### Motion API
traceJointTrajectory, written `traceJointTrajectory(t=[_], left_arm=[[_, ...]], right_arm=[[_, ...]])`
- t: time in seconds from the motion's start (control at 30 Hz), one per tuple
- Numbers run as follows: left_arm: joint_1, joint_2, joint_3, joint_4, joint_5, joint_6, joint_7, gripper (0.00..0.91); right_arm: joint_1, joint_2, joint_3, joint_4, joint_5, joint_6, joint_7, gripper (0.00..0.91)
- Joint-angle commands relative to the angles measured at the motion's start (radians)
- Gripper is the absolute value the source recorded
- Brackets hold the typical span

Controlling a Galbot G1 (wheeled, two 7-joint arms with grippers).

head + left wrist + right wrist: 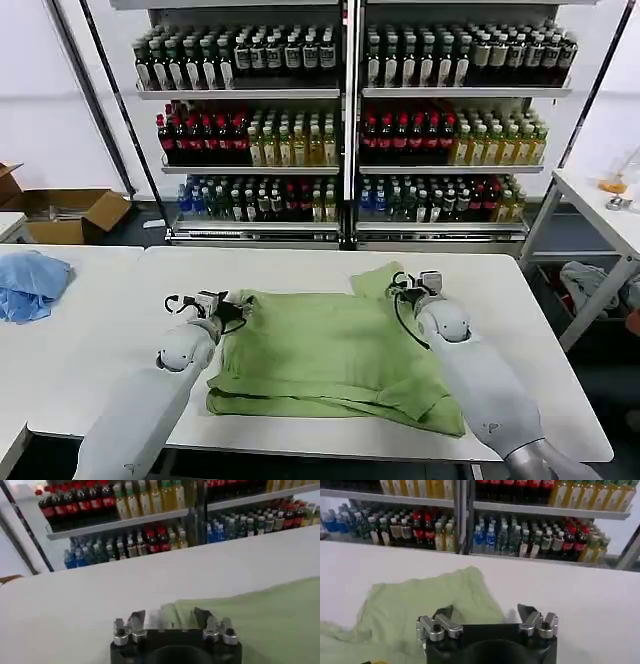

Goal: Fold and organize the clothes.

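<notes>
1. Green shirt is lying on the white tabletop, roughly in its middle, partly folded into a rough rectangle with layered edges showing along the near side.
2. 1 corner or sleeve of the shirt is sticking out at the far right, just beside the right claw.
3. Left claw is sitting at the shirt's far left corner, low over the tabletop; in the left wrist view the left claw is standing with its 2 fingers at the shirt edge.
4. Right claw is sitting low at the shirt's far right edge; in the right wrist view the right claw is also showing its fingers at the shirt's loose flap.
5. Whether either claw is touching the fabric cannot be told.
6. Both arms are reaching in from the near edge, left arm on the left side of the shirt, right arm overlapping the shirt's right side.
7. Blue cloth is lying on a separate tabletop far left, well apart from the shirt.
8. Shelves of bottles are standing behind the tabletop; a cardboard box is sitting on the floor at left.
</notes>
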Motion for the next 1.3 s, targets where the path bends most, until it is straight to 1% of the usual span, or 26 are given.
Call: traceJointTrajectory(t=[0.03,0.23,0.4,0.5,0.63,0.73,0.93,1.07,1.3], left_arm=[[0.000,-0.003,0.005,0.013,-0.028,0.017,0.034,0.101],[0.030,-0.002,-0.011,-0.018,-0.076,0.023,0.066,0.081],[0.054,0.001,-0.033,-0.052,-0.118,0.010,0.081,0.071],[0.070,0.003,-0.049,-0.078,-0.148,-0.027,0.084,0.071],[0.099,0.012,-0.073,-0.121,-0.182,-0.055,0.092,0.071],[0.121,0.021,-0.095,-0.156,-0.204,-0.068,0.096,0.071],[0.178,0.040,-0.164,-0.238,-0.246,-0.074,0.100,0.071],[0.228,0.058,-0.204,-0.318,-0.264,-0.071,0.100,0.071],[0.323,0.083,-0.245,-0.398,-0.271,-0.071,0.098,0.060]], right_arm=[[0.007,0.007,-0.023,-0.043,0.040,-0.009,-0.021,0.000],[-0.018,-0.016,-0.027,-0.003,0.070,-0.010,-0.038,0.000],[-0.043,-0.030,-0.015,0.034,0.085,-0.009,-0.051,0.000],[-0.059,-0.031,0.006,0.073,0.098,-0.006,-0.043,0.000],[-0.091,-0.042,0.031,0.136,0.105,0.005,-0.031,0.000],[-0.125,-0.059,0.048,0.215,0.101,0.031,-0.029,0.000],[-0.197,-0.101,0.103,0.363,0.108,0.055,-0.026,0.000],[-0.248,-0.130,0.142,0.492,0.123,0.055,-0.025,0.000],[-0.326,-0.171,0.192,0.627,0.131,0.053,-0.022,0.000]])
